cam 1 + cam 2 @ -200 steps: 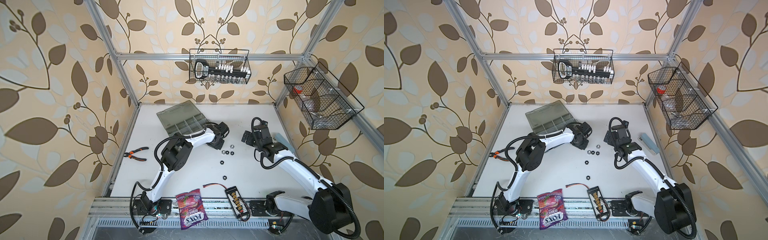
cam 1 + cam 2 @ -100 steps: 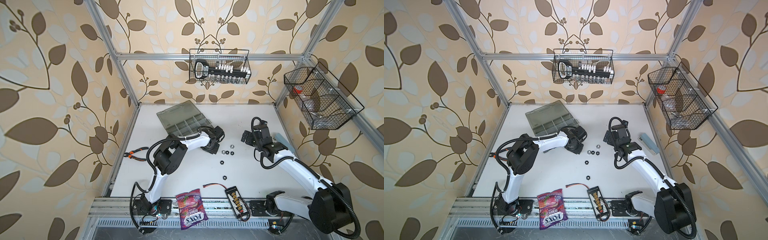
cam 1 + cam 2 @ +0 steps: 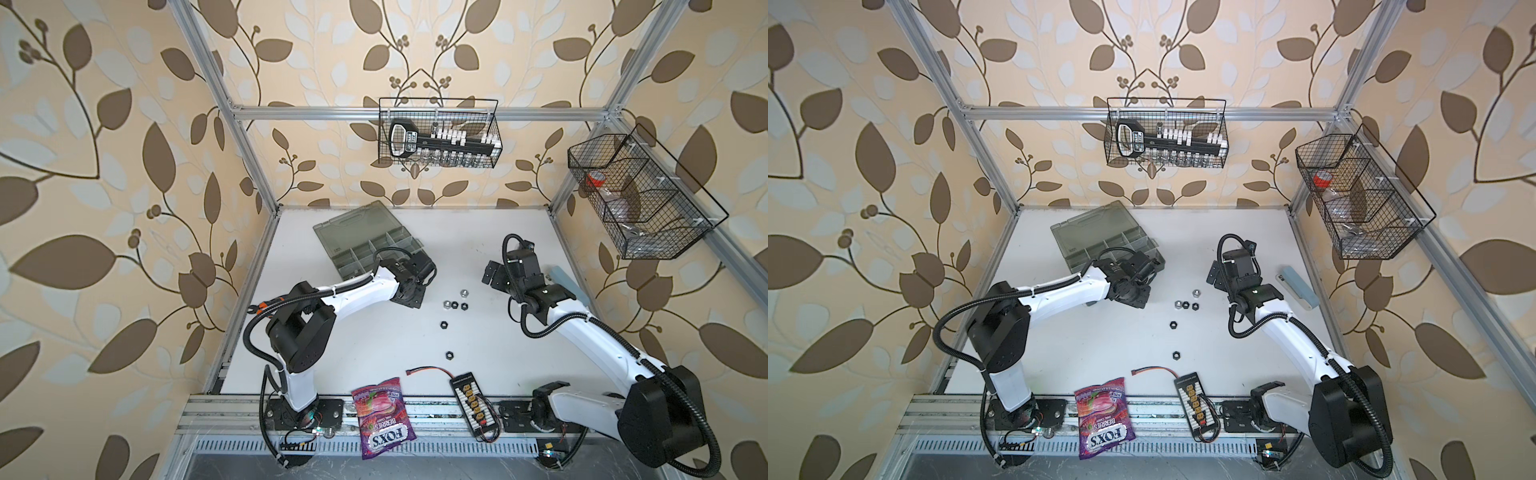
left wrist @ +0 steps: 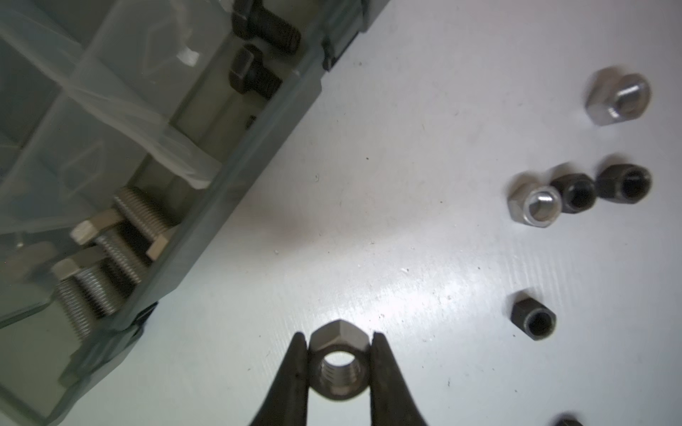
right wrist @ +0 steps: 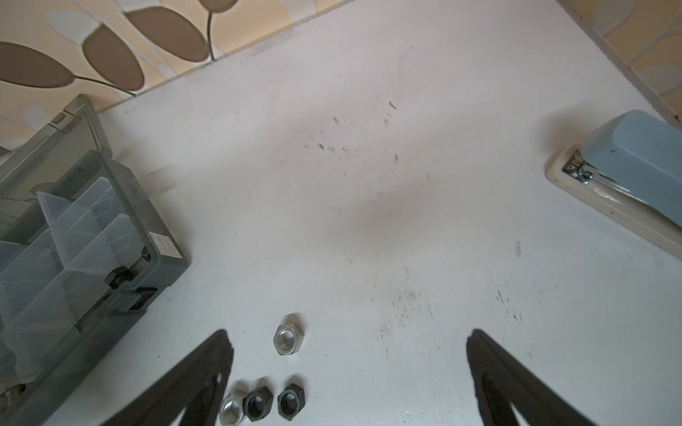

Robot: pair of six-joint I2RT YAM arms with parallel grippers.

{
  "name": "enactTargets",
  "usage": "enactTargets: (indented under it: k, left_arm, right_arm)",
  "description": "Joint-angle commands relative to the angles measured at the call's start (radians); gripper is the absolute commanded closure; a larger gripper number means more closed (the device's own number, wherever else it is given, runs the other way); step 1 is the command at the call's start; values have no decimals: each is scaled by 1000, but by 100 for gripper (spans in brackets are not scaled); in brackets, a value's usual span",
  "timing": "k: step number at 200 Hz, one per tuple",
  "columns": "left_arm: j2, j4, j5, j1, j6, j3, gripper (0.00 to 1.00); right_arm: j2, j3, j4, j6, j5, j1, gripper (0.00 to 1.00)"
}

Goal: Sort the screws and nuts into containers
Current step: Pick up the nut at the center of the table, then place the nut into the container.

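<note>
The grey-green organizer case point(image 3: 365, 237) point(image 3: 1100, 237) lies open at the back left of the table. In the left wrist view its containers point(image 4: 258, 147) hold silver screws point(image 4: 110, 250) and black screws point(image 4: 254, 48). My left gripper point(image 4: 338, 335) is shut on a silver nut point(image 4: 338, 365) just above the table, beside the case's near right corner point(image 3: 409, 297). Loose nuts lie to its right: silver point(image 3: 464, 293) point(image 4: 620, 97), silver point(image 3: 447, 304), black point(image 3: 464, 306), black point(image 3: 444, 323), black point(image 3: 449, 355), black. My right gripper point(image 5: 348, 339) point(image 3: 492, 272) stands open and holds nothing; the loose nuts lie to its left.
A blue stapler point(image 3: 567, 282) point(image 5: 627, 166) lies by the right wall. A candy bag point(image 3: 382, 415) and a connector board point(image 3: 471, 399) sit at the front edge. Wire baskets point(image 3: 438, 137) point(image 3: 640, 199) hang on the back and right walls. Pliers point(image 3: 259, 307) lie at the left edge.
My left arm has drawn its wrist leftward, away from the loose nuts and along the case's near corner. The right arm has not moved.
</note>
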Motion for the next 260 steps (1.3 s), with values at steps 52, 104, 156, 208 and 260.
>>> enactTargets:
  k: [52, 104, 156, 208, 260]
  left_arm:
    - [-222, -50, -75, 171, -8, -71, 92]
    - [-238, -34, -77, 386, 59, -88, 92]
    - [-167, 11, -24, 480, 90, -75, 92]
    - [-60, 34, 4, 499, 103, -37, 92]
    - [17, 46, -2, 515, 135, 14, 92]
  right_arm:
    - [-10, 20, 6, -18, 6, -5, 0]
    - [-16, 22, 4, -19, -1, -5, 0]
    - [-17, 22, 4, -13, -12, -5, 0]
    - [-16, 40, -7, -16, -7, -5, 0]
    - [-33, 27, -17, -16, 10, -5, 0]
